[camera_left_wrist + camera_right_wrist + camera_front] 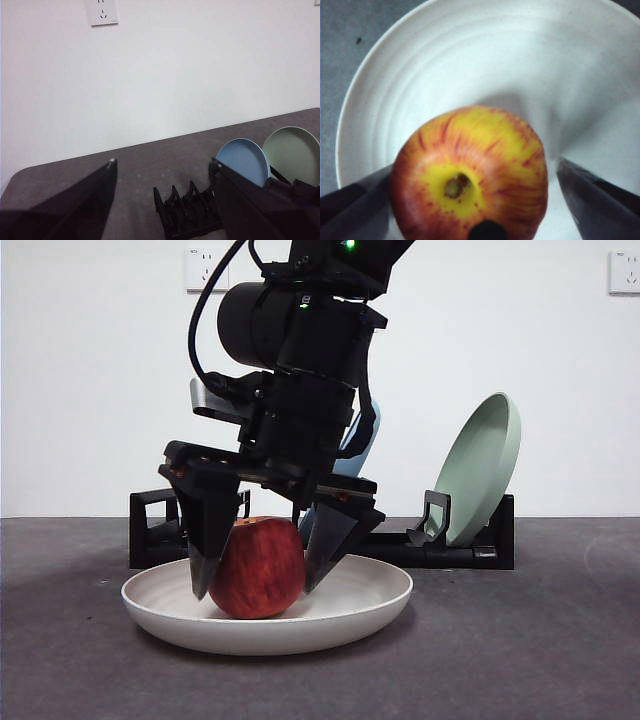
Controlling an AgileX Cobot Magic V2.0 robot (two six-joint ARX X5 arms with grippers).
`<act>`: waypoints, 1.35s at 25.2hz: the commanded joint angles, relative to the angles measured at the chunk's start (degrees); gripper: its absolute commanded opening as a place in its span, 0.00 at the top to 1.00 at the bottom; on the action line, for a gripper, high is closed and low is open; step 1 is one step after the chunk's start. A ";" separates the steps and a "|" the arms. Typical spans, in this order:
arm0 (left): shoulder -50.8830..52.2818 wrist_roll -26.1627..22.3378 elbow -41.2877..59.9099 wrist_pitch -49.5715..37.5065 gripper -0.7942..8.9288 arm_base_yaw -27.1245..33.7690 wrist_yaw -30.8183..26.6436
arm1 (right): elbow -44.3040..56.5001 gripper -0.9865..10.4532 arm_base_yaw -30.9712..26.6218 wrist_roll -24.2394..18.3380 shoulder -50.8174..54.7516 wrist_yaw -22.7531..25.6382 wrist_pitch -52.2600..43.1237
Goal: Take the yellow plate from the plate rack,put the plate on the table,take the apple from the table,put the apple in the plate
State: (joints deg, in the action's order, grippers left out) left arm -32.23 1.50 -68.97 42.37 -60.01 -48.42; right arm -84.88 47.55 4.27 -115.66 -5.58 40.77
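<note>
The dark red apple (258,570) sits in the middle of the cream yellow plate (370,605), which lies flat on the dark grey table (540,640). My right gripper (256,588) reaches down over the apple, one jaw on each side. In the right wrist view the apple (470,185) shows its yellow stem patch; one jaw touches it, the other stands a little off, so the right gripper (475,167) is open. The plate (470,60) fills that view. My left gripper (164,161) is open and empty, raised and facing the wall. The black plate rack (460,552) stands behind.
A pale green plate (485,465) leans in the rack at the right, and a light blue plate (360,445) stands behind my arm. Both show in the left wrist view, blue plate (245,160) and green plate (295,152), by the rack (187,210).
</note>
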 commanded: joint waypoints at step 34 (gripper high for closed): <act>-29.14 -8.87 0.24 -0.79 0.93 10.62 32.74 | -0.02 0.92 -15.54 -7.39 43.82 4.00 13.92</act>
State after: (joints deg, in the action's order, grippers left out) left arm -61.39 -6.35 -68.95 41.74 -50.17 -16.16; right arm -84.88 32.23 -2.76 -71.70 -1.50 54.85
